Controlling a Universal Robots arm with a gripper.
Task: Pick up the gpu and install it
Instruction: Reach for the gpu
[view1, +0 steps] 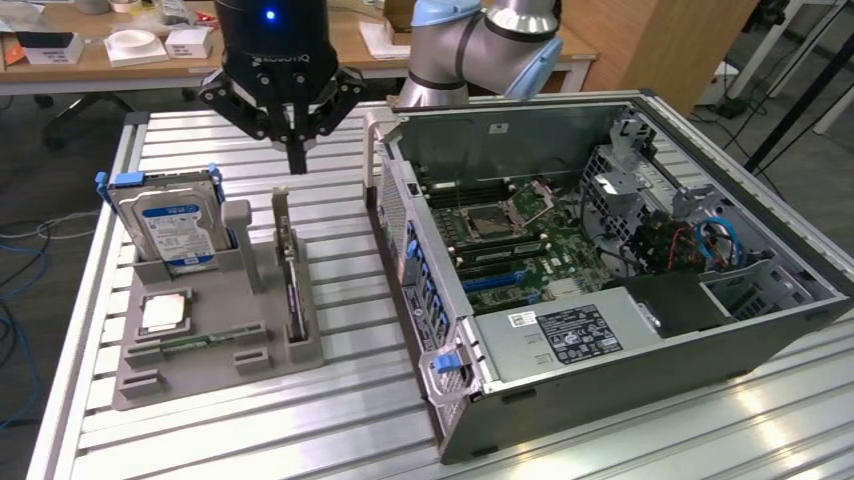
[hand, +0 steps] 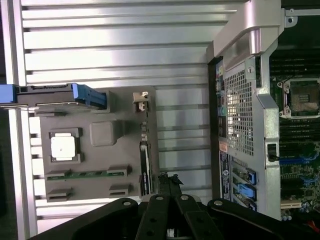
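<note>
So the gripper (view1: 296, 158) hangs pinched shut and empty above the gpu (view1: 290, 285), which stands on edge in a slot of the gray holder (view1: 187, 378), probably so its top edge is easy to grab.

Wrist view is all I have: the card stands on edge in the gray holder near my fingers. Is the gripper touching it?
Observer: No. The gripper hangs shut above the gpu with a clear gap, holding nothing.
Operator: And the blue-edged block?
Observer: A hard drive, upright in the gray holder, blue label facing the exterior camera.
Operator: How does the case lie?
Observer: The computer case lies on its side, open, its power supply at the end nearest the exterior camera.
</note>
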